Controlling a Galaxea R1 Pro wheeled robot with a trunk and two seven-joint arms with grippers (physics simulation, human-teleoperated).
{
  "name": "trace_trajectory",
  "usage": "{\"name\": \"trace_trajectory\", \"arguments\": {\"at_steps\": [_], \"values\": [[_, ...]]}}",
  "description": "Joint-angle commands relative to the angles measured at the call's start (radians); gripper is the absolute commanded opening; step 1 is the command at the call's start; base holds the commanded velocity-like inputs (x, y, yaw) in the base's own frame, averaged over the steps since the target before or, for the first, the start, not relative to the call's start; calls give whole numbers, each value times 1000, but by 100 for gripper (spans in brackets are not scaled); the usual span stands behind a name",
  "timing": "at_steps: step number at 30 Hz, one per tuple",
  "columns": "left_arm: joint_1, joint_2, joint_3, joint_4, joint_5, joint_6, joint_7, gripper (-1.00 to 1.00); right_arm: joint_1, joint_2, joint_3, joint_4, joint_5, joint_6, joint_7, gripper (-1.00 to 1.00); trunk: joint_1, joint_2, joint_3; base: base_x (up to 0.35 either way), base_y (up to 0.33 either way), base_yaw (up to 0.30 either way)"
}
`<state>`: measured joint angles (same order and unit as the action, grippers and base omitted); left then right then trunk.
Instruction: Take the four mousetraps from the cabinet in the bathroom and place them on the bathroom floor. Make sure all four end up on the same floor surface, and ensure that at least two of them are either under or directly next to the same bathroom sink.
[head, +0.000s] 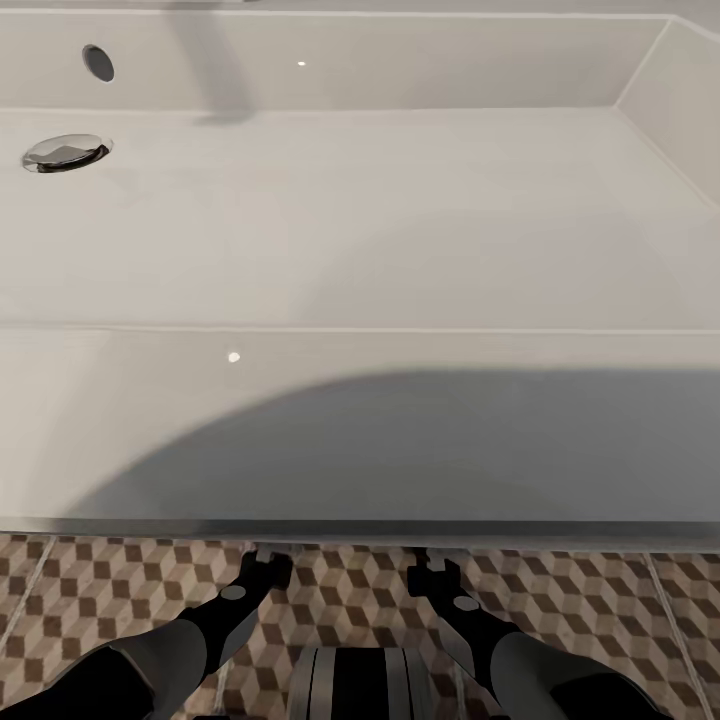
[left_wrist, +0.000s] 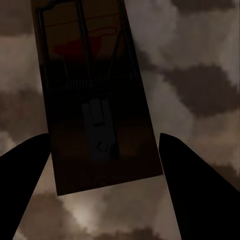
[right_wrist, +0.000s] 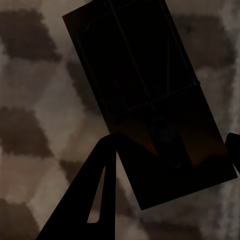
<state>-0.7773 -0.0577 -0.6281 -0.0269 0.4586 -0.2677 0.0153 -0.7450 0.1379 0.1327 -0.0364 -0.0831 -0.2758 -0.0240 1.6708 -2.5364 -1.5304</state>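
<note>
Head view: both arms reach beneath the white sink (head: 360, 250), above the bathroom floor (head: 100, 590), positioning traps under the basin. Left wrist view: the left end effector (left_wrist: 105, 165), spread apart, brackets a mousetrap (left_wrist: 95, 100), contact uncertain. Right wrist view: the right end effector (right_wrist: 172, 147) flanks another mousetrap (right_wrist: 150, 100); its grip cannot be judged.

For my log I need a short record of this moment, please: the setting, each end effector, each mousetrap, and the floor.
setting: white sink seen from above, drain at far left
left end effector: open, under the sink's front edge
left mousetrap: between the fingers, flat over the tiles; contact unclear
right end effector: grip state unclear
right mousetrap: dark, in shadow over the tiles
bathroom floor: cube-pattern tiles
</note>
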Motion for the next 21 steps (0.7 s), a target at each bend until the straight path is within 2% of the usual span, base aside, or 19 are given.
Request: {"name": "trace_trajectory", "arguments": {"at_steps": [1,8,21], "values": [[0,0,-8,1,7,-15,2,-100,-1,0,8,1,-9,-3,-2,-100,0,0,-1,0,0,0],[0,0,-7,1,8,-56,2,-100,-1,0,8,1,-9,-3,-2,-100,0,0,-1,0,0,0],[0,1,-7,1,9,-54,2,-100,-1,0,8,1,-9,-3,-2,-100,0,0,-1,0,0,0]]}}
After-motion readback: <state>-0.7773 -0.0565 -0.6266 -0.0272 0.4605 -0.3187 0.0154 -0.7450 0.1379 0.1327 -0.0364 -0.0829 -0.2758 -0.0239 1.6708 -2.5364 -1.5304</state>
